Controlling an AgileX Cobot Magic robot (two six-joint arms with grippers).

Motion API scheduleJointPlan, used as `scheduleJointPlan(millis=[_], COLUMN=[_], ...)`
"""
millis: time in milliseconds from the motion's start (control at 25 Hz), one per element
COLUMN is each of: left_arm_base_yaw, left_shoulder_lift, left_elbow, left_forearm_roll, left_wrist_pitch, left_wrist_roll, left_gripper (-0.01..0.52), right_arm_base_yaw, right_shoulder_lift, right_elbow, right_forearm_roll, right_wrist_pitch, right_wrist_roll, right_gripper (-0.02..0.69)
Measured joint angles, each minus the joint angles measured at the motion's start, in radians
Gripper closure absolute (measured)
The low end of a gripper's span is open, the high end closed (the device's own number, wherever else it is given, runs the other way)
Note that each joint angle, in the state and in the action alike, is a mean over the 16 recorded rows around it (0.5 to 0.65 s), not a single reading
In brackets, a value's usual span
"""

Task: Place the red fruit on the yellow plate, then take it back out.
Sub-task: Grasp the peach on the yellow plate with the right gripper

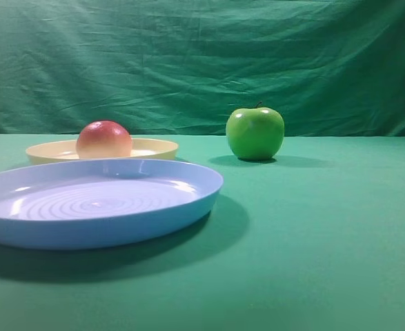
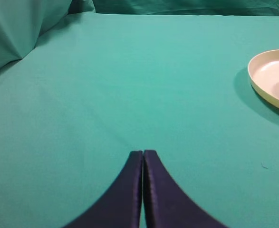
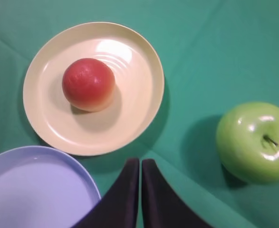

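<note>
Both tools [image 2: 142, 154] [image 3: 140, 161]: dark, prob. navy, curved tapering fingers.

Light is bright and even in all three views, falling from above and somewhat from the front. In the exterior high view the light-blue plate [image 1: 92, 203] throws a broad soft shadow onto the worktop [image 1: 326, 234] to its right and beneath it, and the green apple [image 1: 255, 133] lays a short one at its base. Glare spots sit on the apple's top and a pale sheen lies on the blue plate's rings. From the right wrist, the yellow plate [image 3: 134, 109] shows a white highlight, and the red fruit [image 3: 88, 84] shades its lower left side. The dark tool tips are slightly soft. The exterior view looks mildly grainy.
</note>
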Motion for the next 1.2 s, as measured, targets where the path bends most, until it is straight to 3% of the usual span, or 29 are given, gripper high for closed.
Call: scheduleJointPlan(millis=[200, 560, 760, 960, 1200], left_arm_base_yaw=[0.000, 0.000, 0.000, 0.000, 0.000], left_shoulder_lift=[0.000, 0.000, 0.000, 0.000, 0.000], left_elbow=[0.000, 0.000, 0.000, 0.000, 0.000], left_forearm_roll=[0.000, 0.000, 0.000, 0.000, 0.000], left_wrist_pitch=[0.000, 0.000, 0.000, 0.000, 0.000], left_wrist_roll=[0.000, 0.000, 0.000, 0.000, 0.000], left_gripper=[0.514, 0.514, 0.514, 0.514, 0.514], right_arm_base_yaw=[0.019, 0.060, 0.074, 0.080, 0.083], right_shoulder_lift=[0.179, 0.399, 0.469, 0.519, 0.558], right_elbow=[-0.189, -0.391, -0.428, -0.436, -0.437], right_forearm_roll=[0.081, 0.183, 0.216, 0.233, 0.235], right_wrist_pitch=[0.055, 0.049, 0.005, -0.039, -0.068], right_wrist_roll=[-0.124, -0.299, -0.346, -0.365, -0.381], right_gripper=[0.519, 0.182, 0.049, 0.010, 0.062])
